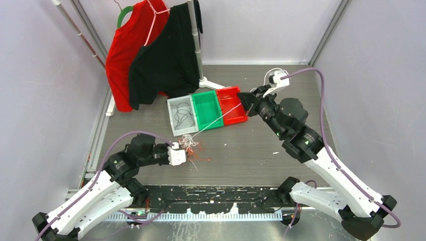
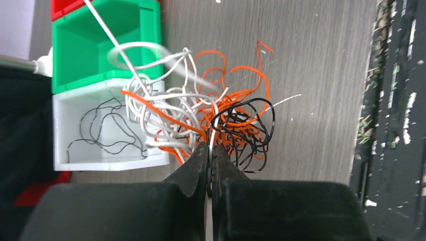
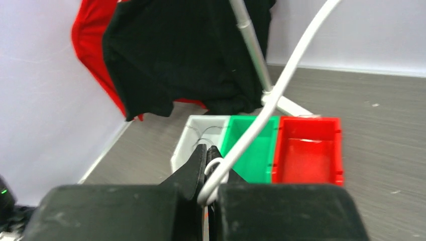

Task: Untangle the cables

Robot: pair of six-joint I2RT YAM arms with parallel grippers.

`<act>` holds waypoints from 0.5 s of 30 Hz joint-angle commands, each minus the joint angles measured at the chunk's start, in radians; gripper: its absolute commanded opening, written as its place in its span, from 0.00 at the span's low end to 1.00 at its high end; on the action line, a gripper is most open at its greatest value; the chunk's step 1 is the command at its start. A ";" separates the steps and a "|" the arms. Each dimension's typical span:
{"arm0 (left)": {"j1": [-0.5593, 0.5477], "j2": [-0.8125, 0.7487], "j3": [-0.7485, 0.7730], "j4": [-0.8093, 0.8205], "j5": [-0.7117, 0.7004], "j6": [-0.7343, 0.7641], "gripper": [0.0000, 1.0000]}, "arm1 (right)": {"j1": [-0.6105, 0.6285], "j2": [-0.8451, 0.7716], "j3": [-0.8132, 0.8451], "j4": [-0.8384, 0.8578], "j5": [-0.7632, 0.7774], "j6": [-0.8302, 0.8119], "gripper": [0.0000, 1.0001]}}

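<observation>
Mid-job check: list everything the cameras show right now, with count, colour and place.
cable snarl: one, orange, white and black, on the table by the white bin
white cable: one, white, stretched from the snarl across the bins
black cable: at least one, black, in the white bin
white bin, green bin, red bin: three, side by side, mid-table
red shirt, black shirt: two, hanging far left
rack: one, pale, far side
table: one, grey
left tool: one, black, shut on the snarl
right tool: one, black, shut on the white cable, by the red bin
</observation>
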 commanded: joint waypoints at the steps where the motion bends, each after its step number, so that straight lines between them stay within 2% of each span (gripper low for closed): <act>1: 0.001 -0.027 -0.061 -0.078 -0.091 0.149 0.00 | -0.066 -0.005 0.168 0.002 0.125 -0.117 0.01; 9: 0.002 -0.093 -0.147 -0.131 -0.146 0.318 0.00 | -0.145 0.070 0.349 -0.035 0.311 -0.252 0.01; 15: 0.002 -0.115 -0.170 -0.152 -0.154 0.357 0.00 | -0.232 0.131 0.465 -0.032 0.334 -0.289 0.01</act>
